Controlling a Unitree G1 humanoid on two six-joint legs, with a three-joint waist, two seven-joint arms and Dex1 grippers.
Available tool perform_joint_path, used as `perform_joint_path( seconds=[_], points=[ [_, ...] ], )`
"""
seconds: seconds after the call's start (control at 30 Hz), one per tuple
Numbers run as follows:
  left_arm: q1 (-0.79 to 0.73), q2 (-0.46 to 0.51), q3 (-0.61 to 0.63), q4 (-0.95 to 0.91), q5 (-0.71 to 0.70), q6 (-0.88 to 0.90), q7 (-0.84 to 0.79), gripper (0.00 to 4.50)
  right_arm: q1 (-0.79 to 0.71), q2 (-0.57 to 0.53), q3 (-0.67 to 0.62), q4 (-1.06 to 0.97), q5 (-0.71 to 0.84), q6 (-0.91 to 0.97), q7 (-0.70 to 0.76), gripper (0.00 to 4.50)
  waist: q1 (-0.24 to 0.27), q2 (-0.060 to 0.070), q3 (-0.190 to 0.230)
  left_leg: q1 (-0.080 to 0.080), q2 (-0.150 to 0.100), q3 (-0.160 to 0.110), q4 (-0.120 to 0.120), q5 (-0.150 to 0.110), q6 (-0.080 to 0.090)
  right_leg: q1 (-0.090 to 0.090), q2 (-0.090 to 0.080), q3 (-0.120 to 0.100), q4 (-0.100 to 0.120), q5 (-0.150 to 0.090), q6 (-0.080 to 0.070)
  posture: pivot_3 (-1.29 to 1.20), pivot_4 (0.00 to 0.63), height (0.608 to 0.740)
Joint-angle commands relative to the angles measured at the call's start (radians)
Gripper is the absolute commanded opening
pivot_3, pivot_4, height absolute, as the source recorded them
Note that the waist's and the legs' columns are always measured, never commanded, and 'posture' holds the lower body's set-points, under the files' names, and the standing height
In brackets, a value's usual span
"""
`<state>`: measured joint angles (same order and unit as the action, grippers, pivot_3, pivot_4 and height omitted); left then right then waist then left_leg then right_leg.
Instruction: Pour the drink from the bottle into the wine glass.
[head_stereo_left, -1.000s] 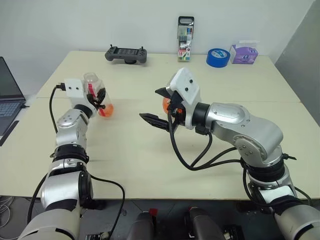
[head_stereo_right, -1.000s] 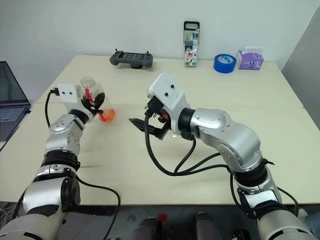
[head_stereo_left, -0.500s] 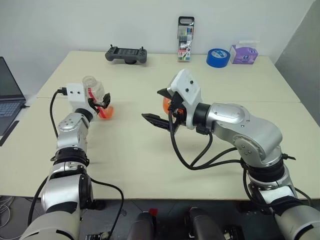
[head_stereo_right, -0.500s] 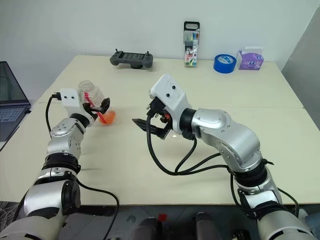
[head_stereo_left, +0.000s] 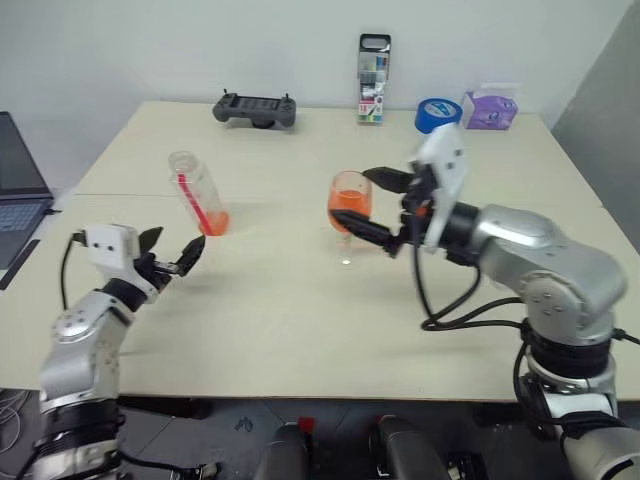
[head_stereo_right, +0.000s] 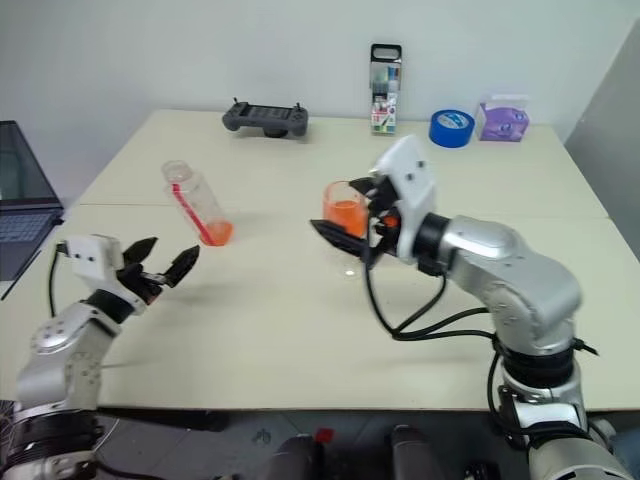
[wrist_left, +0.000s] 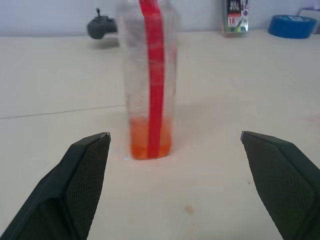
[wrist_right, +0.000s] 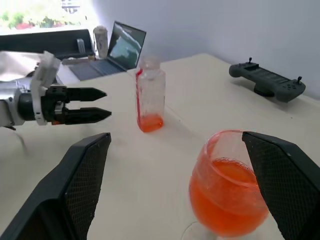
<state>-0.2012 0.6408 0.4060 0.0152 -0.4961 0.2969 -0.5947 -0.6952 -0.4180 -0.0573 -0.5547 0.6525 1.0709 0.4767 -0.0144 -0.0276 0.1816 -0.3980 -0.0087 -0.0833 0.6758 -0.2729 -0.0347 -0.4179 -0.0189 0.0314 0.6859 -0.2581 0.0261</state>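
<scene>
1. Your left gripper (head_stereo_left: 168, 256) hangs low over the desk (head_stereo_left: 300, 300) with its jaws wide apart and empty. The bottle (head_stereo_left: 198, 193) stands upright just beyond it, apart from the fingers.
2. Your right gripper (head_stereo_left: 378, 204) also has its jaws spread and holds nothing. The wine glass (head_stereo_left: 349, 203) stands on its foot between them or just beside them; you cannot tell whether a finger touches the bowl.
3. Most of the drink (wrist_right: 227, 197) sits in the glass bowl, about half full. A shallow orange layer remains at the bottle's base, so the pour looks essentially done.
4. Expect the bottle to be light now, thin-walled and easy to tip or squash. If you take it again, grip across the flat sides at mid-height, by the red stripe.
5. The glass is fragile, smooth and top-heavy with liquid. Take it gently around the bowl or stem, and move away from it slowly.
</scene>
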Motion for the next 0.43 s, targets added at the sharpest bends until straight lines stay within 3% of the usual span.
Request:
perform_joint_path(
  seconds=[0.03,0.2,0.43],
  points=[
    [-0.035,0.055,-0.026,-0.207,-0.127,0.16,-0.048,4.47,0.095,-0.077,-0.135,-0.013,0.041,-0.014,0.028,4.5,0.014,0.0,0.0,0.001,0.0,0.0,0.0,0.0,0.0,0.003,0.0,-0.001,-0.004,0.0,0.0,0.0,0.15,0.74],
    [-0.064,0.069,-0.093,-0.338,-0.165,0.268,-0.043,4.47,0.226,-0.13,-0.168,-0.051,0.036,-0.091,0.031,4.5,0.007,0.001,0.001,0.007,-0.004,0.004,0.0,0.0,0.0,0.009,0.0,0.0,-0.006,0.0,0.0,0.0,0.15,0.74],
    [-0.069,0.08,-0.108,-0.361,-0.148,0.304,-0.036,4.47,0.259,-0.105,-0.171,-0.065,0.054,-0.155,0.003,4.5,-0.02,0.002,0.001,0.017,0.001,0.009,-0.012,0.0,0.001,0.009,0.002,0.006,-0.006,0.0,0.0,0.0,0.15,0.74]
  ],
)
